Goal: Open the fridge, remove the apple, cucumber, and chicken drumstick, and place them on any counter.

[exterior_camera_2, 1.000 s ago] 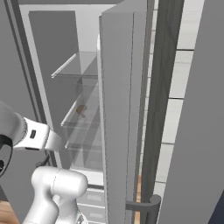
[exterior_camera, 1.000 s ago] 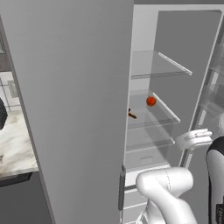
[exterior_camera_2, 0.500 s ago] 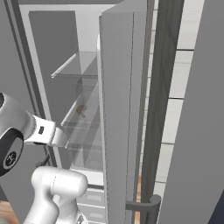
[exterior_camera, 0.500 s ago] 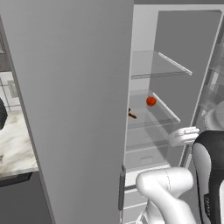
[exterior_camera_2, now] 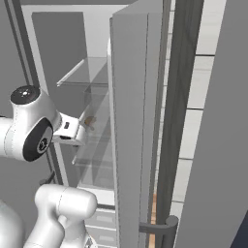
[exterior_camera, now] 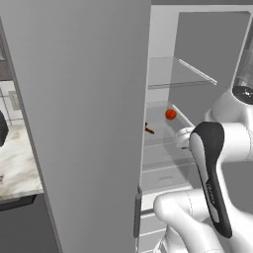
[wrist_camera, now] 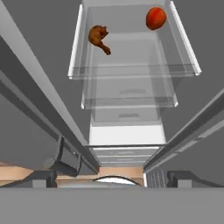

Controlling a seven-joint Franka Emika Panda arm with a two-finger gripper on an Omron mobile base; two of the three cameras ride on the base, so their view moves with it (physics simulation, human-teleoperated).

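My fingers [wrist_camera: 112,175] stand spread wide with nothing between them, at the mouth of the open fridge [exterior_camera: 163,29] and looking in along its shelves. Closest to me are the lower drawers [wrist_camera: 127,151] and the door edges running past on both sides; the left door [exterior_camera: 84,113] stands swung out beside my arm, and the right door [exterior_camera_2: 133,126] stands close on the other side, so the gap I have to work through is narrow. Further in, the glass shelf [wrist_camera: 131,70] carries the drumstick [wrist_camera: 99,37] towards one side and the apple [wrist_camera: 155,18] towards the other, well apart from each other with bare glass between. I cannot see the cucumber from here. The apple sits near the shelf's side rim and, being round, I judge it could roll away or off the shelf if one finger nudges it before the other arrives. The shelf's front lip is another risk: coming in low could catch my fingers on the glass edge, and the shelf above [exterior_camera: 180,74] limits how high I can enter. My elbow could also brush a door and swing it. The marble tabletop [exterior_camera: 17,163] lies off past the left door, so carrying anything out means clearing that door first.
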